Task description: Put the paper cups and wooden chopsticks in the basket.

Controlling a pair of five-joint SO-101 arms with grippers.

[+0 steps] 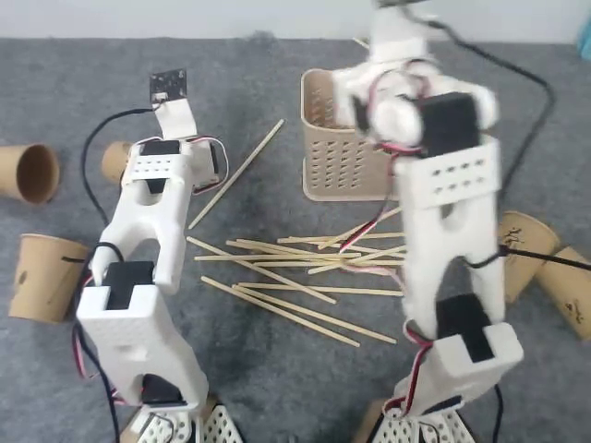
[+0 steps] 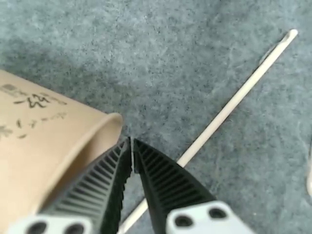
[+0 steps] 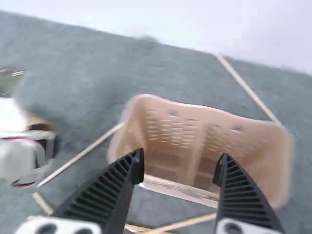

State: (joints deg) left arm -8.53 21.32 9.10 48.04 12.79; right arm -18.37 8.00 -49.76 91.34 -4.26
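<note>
Grey cloth (image 1: 305,388) covers the table. Nearest the arm bases, a loose pile of chopsticks (image 1: 295,272) lies crisscrossed between the two arms. The left cups (image 1: 42,277) and the right cups (image 1: 528,247) flank it, all of them outside the basket.

Further out, the left gripper (image 2: 131,141) has its jaws all but closed on nothing. Its tips are right at the rim of a cup (image 2: 44,146) that lies on its side, and a single chopstick (image 2: 234,100) runs past on the other side.

Farthest off, the basket (image 1: 337,157) stands upright, with a stray stick (image 3: 246,87) on the cloth behind it. The right gripper (image 3: 181,155) hangs above it, jaws wide and empty. A pale strip crosses the basket's near edge. I cannot tell whether that is a chopstick inside or only the rim, so its contents are unclear.

The right arm's reach over the basket looks like the step in hand. To take the cup, the left jaws would need to open, slip one finger into the cup's mouth and pinch the wall. The right arm's next move would be out to the stray stick behind the basket. Most of the task looks undone.
</note>
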